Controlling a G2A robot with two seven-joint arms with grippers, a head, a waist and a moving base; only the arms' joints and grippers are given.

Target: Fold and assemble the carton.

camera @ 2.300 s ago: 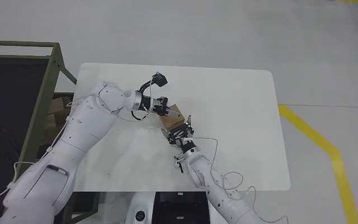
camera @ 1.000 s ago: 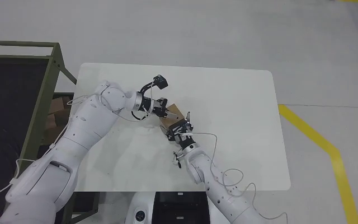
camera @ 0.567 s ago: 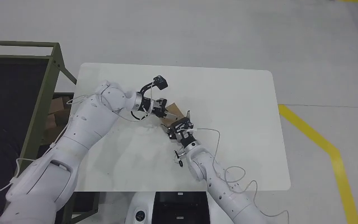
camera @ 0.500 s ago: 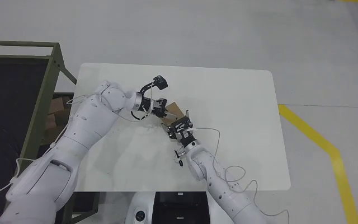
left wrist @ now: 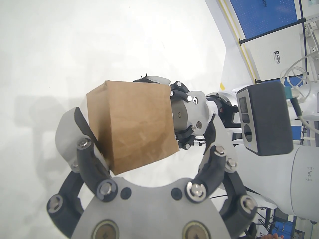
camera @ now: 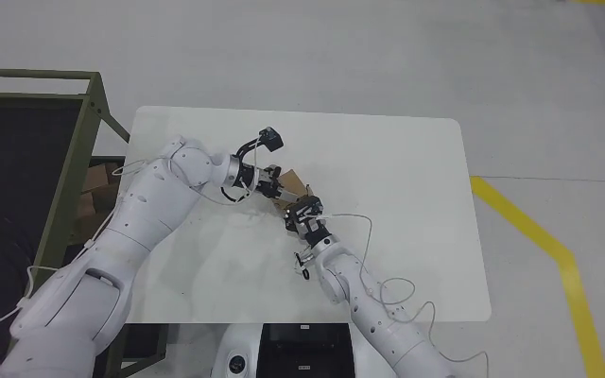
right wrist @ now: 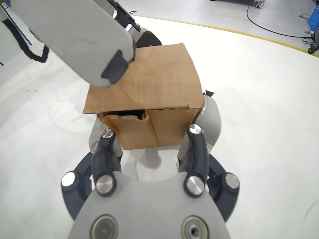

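A small brown carton lies near the middle of the white table. In the right wrist view the carton shows its end face with two flaps folded in, one torn at the top edge. My right gripper is shut on that end, one finger against each side wall; from above it sits just in front of the carton. My left gripper is open around the carton from its left side. One of its fingers rests along the carton's top, the other stands clear.
A green-framed cart holding cardboard stands off the table's left edge. Free table surface lies to the right and at the back. A thin cable loops from my right arm over the table.
My right gripper has moved forward onto the carton's near end and its spread fingers have come together on it. The left arm has barely shifted.
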